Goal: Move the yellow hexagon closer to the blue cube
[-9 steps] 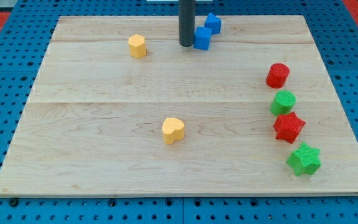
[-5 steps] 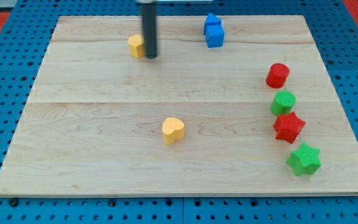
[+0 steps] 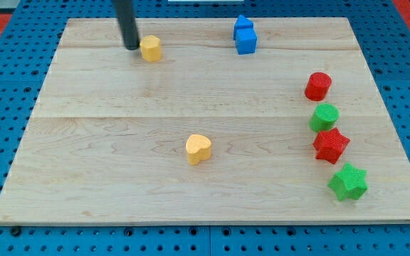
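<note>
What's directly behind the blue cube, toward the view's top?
Another blue block sits right behind the blue cube, apparently touching it. Only its upper part shows; its lower front is covered by the cube, so its shape is unclear.

Eight small blocks: two yellow (image 3: 151,48) (image 3: 198,149), two blue (image 3: 245,40) (image 3: 243,25), two red (image 3: 318,86) (image 3: 331,146), two green (image 3: 325,116) (image 3: 348,182).

A yellow heart (image 3: 198,149) lies mid-board; red cylinder (image 3: 318,86), green cylinder (image 3: 325,116), red star (image 3: 331,145), green star (image 3: 348,182) line the right.

Bright, even light, soft short shadows beside blocks, sharp focus except for the motion-blurred gripper.
</note>
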